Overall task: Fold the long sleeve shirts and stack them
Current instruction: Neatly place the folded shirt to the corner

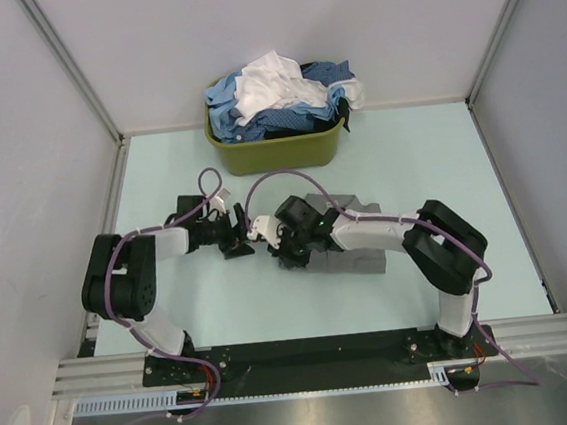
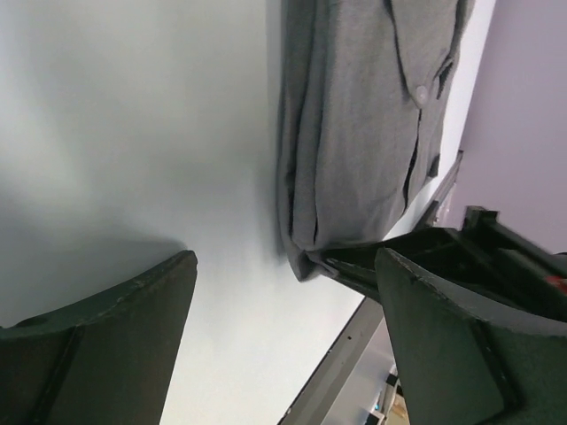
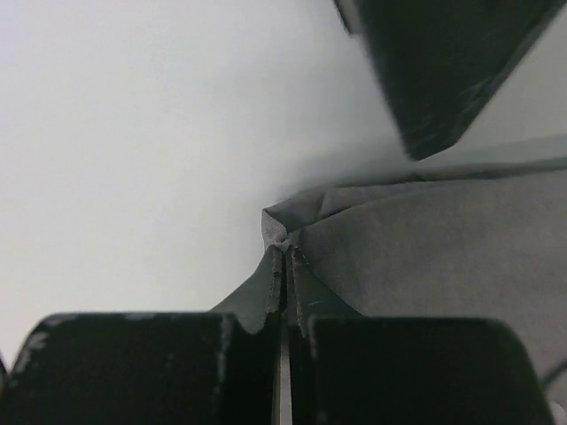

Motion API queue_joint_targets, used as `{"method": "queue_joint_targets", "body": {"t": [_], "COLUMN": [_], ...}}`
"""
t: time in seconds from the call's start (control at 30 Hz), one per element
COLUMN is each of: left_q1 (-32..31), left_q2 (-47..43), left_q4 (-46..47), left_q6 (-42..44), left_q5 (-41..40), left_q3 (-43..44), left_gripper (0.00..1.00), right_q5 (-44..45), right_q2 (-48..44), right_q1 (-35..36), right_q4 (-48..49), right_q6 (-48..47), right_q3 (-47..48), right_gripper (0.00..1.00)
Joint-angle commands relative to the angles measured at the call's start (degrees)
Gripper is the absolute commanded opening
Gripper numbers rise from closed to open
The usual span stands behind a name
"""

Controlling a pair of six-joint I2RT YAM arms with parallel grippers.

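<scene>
Grey shirt corner nipped by R hand, wrist cam only

The grey shirt is soft, matt woven cloth. The table looks smooth and matt. The olive basket, upper centre, is faintly glossy plastic. The left gripper fingers are matt black plastic.

Pale green table. Olive basket stands at its far edge, middle. Folded grey shirt lies flat, right of centre.
</scene>
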Motion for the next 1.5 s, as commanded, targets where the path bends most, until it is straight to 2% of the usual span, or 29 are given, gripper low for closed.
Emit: {"method": "queue_joint_targets", "body": {"t": [0.0,0.37,0.63,0.73,0.83,0.87,0.93,1.0,1.07,1.1,1.13,1.2,1.23,1.27,1.3,1.47], "left_q1": [-3.02,-8.46,-12.51,-12.86,-12.86,-12.86,-12.78,-12.34,-10.76,-9.80,-7.61,-5.23,-2.43,-1.01,0.39,10.23], "left_q2": [3.00,10.81,16.44,18.29,19.52,19.61,19.00,17.86,14.88,13.65,12.33,8.73,7.58,5.66,4.59,1.07], "left_q4": [6.61,20.85,24.20,24.11,24.11,23.85,20.45,16.31,4.21,1.20,-6.31,-14.34,-20.73,-23.32,-25.70,-34.85], "left_q6": [-4.09,-17.28,-23.17,-23.35,-23.44,-23.26,-21.34,-16.62,-10.55,-5.91,-2.90,7.69,11.07,14.15,19.57,28.41], "left_q5": [0.37,1.69,0.46,0.37,0.72,0.64,0.46,0.11,-2.95,-3.66,-4.63,-9.28,-10.69,-13.75,-15.17,-20.80], "left_q3": [-0.41,1.35,2.57,4.24,5.65,6.00,7.14,8.28,9.69,9.78,9.87,11.53,12.07,12.68,13.73,18.12], "left_gripper": [0.90,0.91,0.87,0.81,0.71,0.62,0.51,0.28,0.00,0.00,0.00,0.00,0.00,0.00,0.00,0.00], "right_q5": [-6.16,-9.26,-9.52,-9.61,-9.78,-9.52,-9.52,-9.35,-8.47,-8.38,-8.55,-8.90,-9.25,-9.43,-9.35,-8.12], "right_q2": [-6.70,-7.49,-7.75,-7.84,-7.84,-7.93,-7.93,-7.75,-7.67,-7.49,-7.40,-8.36,-8.98,-9.59,-10.99,-13.11], "right_q1": [-2.39,-4.24,-3.45,-3.18,-3.09,-2.83,-2.92,-2.83,-3.09,-4.22,-5.28,-8.87,-10.20,-11.34,-13.70,-18.73], "right_q4": [0.16,-2.13,-1.17,-1.08,-0.73,-0.47,-0.20,-0.55,-1.77,-4.30,-5.90,-9.67,-10.65,-11.53,-13.02,-16.63], "right_q6": [0.65,0.47,1.70,1.53,1.62,1.79,2.14,2.41,3.54,4.07,4.77,6.62,6.97,7.33,7.76,6.19], "right_q3": [0.15,0.76,1.46,1.29,1.29,1.38,1.64,2.34,3.22,4.35,4.89,5.24,4.90,4.63,4.11,3.49], "right_gripper": [0.00,0.00,0.00,0.00,0.00,0.00,0.00,0.01,0.20,0.32,0.51,0.71,0.92,0.99,1.00,1.00]}}
